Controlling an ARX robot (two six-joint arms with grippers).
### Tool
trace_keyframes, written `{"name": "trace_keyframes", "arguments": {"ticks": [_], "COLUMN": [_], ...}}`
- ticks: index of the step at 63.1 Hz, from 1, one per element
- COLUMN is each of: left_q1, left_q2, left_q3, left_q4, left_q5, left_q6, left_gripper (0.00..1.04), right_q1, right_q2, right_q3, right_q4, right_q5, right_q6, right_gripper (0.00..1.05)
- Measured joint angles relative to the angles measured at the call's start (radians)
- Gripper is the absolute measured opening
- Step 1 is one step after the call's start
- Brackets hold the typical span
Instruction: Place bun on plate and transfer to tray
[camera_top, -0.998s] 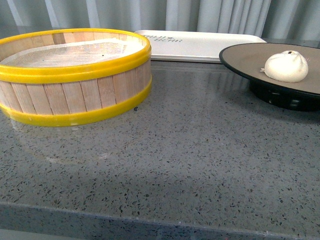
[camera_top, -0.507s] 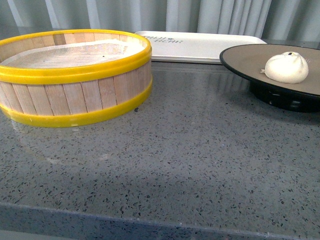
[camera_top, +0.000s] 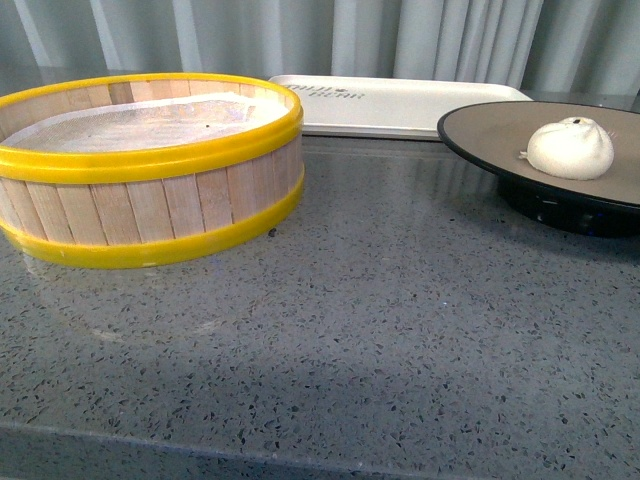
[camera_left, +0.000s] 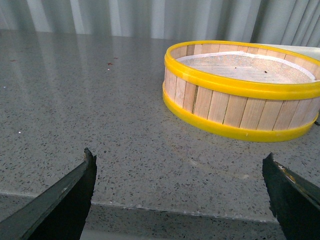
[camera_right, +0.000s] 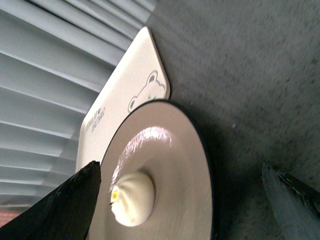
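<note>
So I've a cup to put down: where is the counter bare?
Bare: the near strip of counter, and the gap between the steamer basket and the plate. Crowded along the back, where the tray lies behind both; the bun occupies the plate.

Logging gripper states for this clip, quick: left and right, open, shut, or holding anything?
Left gripper: open, holding nothing.
Right gripper: open, holding nothing; small white pleated bun lies on the round brown-grey plate.

White bun (camera_top: 570, 148); brown-grey plate (camera_top: 490, 128), black rim; white tray (camera_top: 420, 100), bear print; yellow-banded steamer (camera_top: 150, 205).
</note>
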Motion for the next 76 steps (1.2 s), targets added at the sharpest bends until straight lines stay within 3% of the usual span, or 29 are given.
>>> {"name": "trace_keyframes", "arguments": {"ticks": [14,29,39,54,66,70,76], "left_q1": [0.000,0.000,0.000,0.000,0.000,0.000,0.000], "left_q2": [0.000,0.000,0.000,0.000,0.000,0.000,0.000], "left_q3": [0.000,0.000,0.000,0.000,0.000,0.000,0.000], "left_q4": [0.000,0.000,0.000,0.000,0.000,0.000,0.000], "left_q5": [0.000,0.000,0.000,0.000,0.000,0.000,0.000], "left_q6": [0.000,0.000,0.000,0.000,0.000,0.000,0.000], "left_gripper": [0.98,0.98,0.98,0.98,0.98,0.98,0.98], "right_q1": [0.021,0.140,0.169,0.174,0.166,0.167,0.167], "right_q2": [0.025,0.088,0.113,0.118,0.118,0.118,0.114], "right_q3": [0.000,-0.003,-0.003,-0.003,-0.011,-0.019,-0.028], "right_q4": [-0.029,0.013,0.035,0.049,0.076,0.083,0.111], "right_q5": [-0.036,-0.025,-0.010,-0.013,-0.018,-0.007,-0.012], "right_q6": [0.087,0.156,0.185,0.200,0.209,0.200,0.208], "right_gripper": [0.96,0.96,0.96,0.58,0.12,0.03,0.03]}}
